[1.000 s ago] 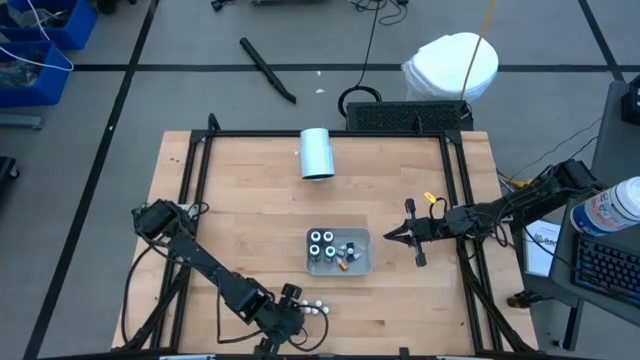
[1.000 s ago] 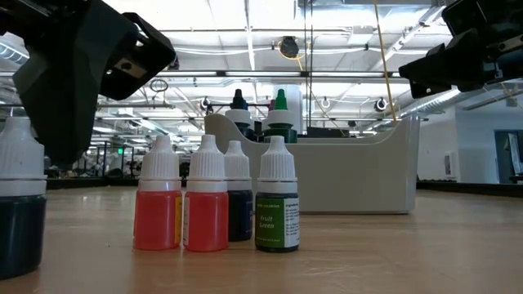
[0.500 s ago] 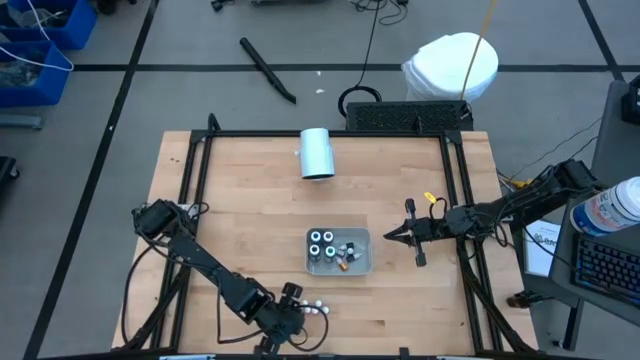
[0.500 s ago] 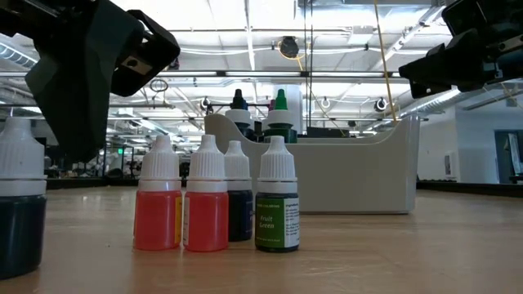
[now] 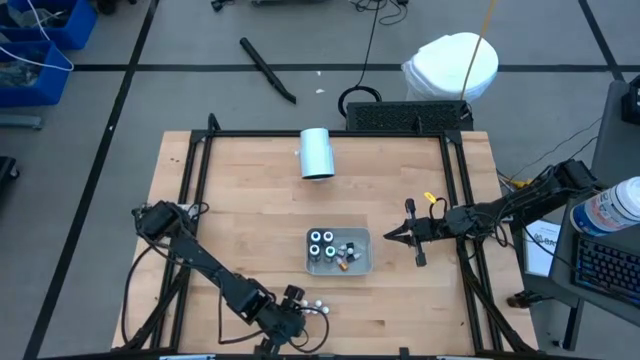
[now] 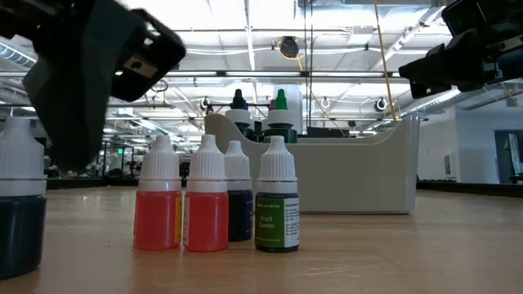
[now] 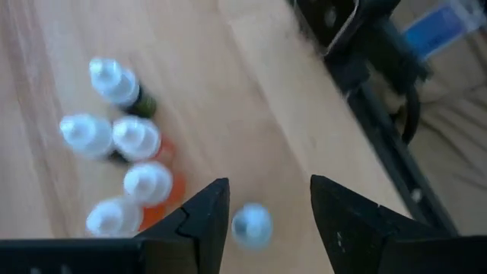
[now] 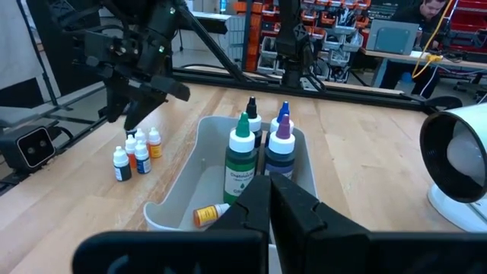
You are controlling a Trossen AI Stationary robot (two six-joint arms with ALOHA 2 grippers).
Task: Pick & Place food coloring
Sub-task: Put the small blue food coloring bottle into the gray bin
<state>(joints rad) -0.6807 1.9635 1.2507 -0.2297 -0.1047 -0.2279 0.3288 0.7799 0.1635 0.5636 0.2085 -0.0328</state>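
Observation:
The food coloring shows as a cluster of tiny white-capped bottles standing on the wood near the table's near edge; red and green ones show in the low view. One dark bottle stands apart, its cap below the gap of my open left gripper, which hovers above it. More bottles stand or lie in the grey tray. My right gripper is shut and waits right of the tray.
A white lamp stands near the far edge. The tray holds taller green, blue and purple bottles and one lying orange one. Black frame rails border the table. Bare wood lies between the tray and the cluster.
My left gripper has shifted slightly toward the table's right and tipped a little above the near bottles. The bottles and my right arm have stayed where they were.

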